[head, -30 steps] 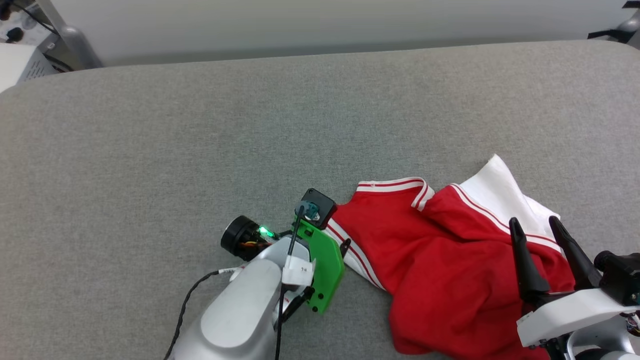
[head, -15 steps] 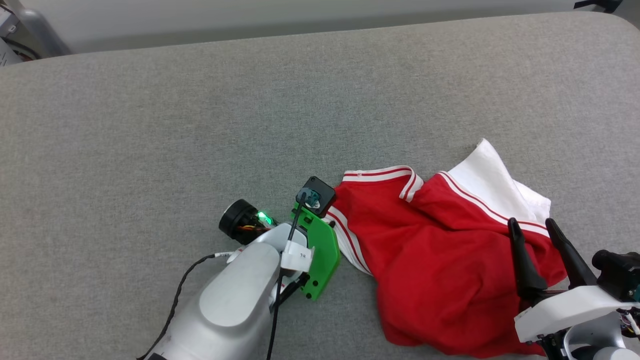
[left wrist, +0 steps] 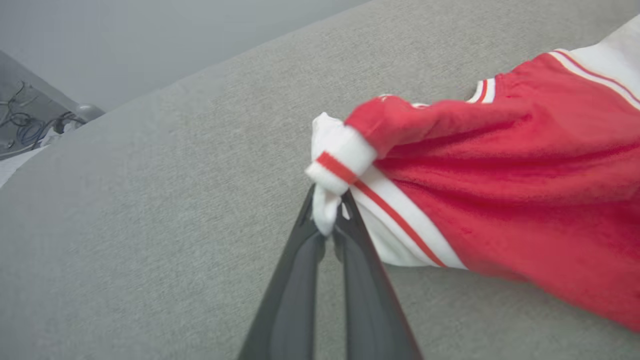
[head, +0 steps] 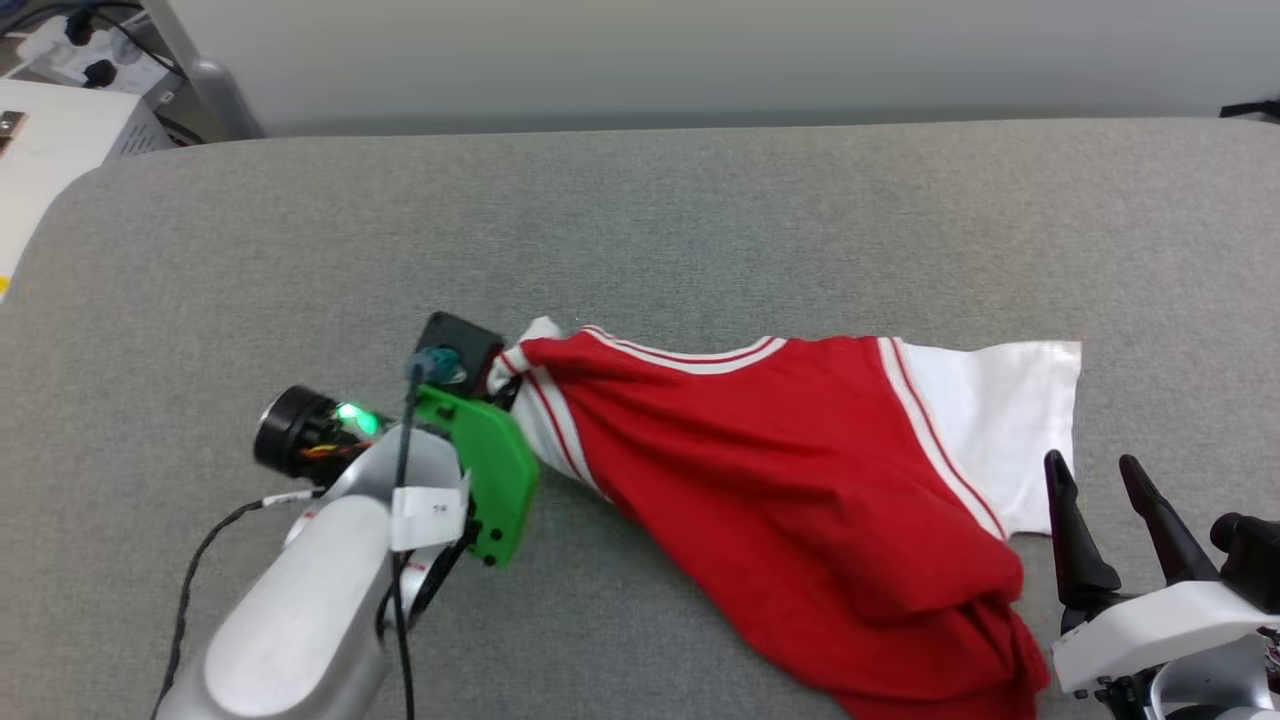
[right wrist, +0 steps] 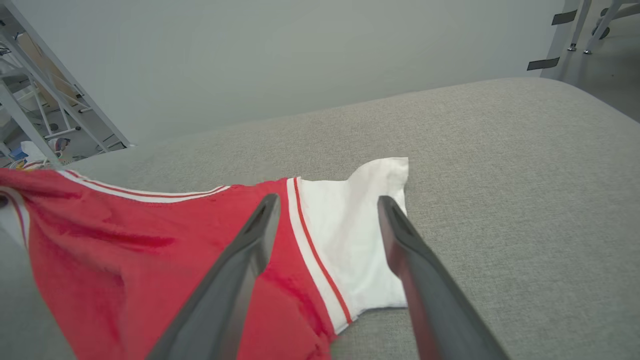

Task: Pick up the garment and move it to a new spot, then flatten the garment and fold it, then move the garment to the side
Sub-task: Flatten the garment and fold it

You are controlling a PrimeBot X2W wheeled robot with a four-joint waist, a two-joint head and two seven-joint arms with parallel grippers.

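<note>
The garment point(head: 790, 480), a red jersey T-shirt with white striped-trim sleeves, lies stretched across the grey cushioned surface point(head: 640, 230). My left gripper point(left wrist: 327, 212) is shut on its white sleeve cuff at the garment's point(left wrist: 500, 165) left end; in the head view that gripper point(head: 505, 385) sits behind its green mount. My right gripper point(head: 1095, 475) stands open at the lower right, just off the other white sleeve. In the right wrist view its fingers point(right wrist: 260, 235) frame that sleeve of the garment point(right wrist: 345, 230) without touching it.
The grey surface's rounded far edge point(head: 640, 130) runs along the top, with a pale wall behind. White equipment with cables point(head: 60, 90) stands at the far left. A metal rack point(right wrist: 35, 100) shows at the left of the right wrist view.
My left gripper has shut on the sleeve cuff and pulled it left, stretching the crumpled garment out. The head camera has also shifted. The right gripper stayed open.
</note>
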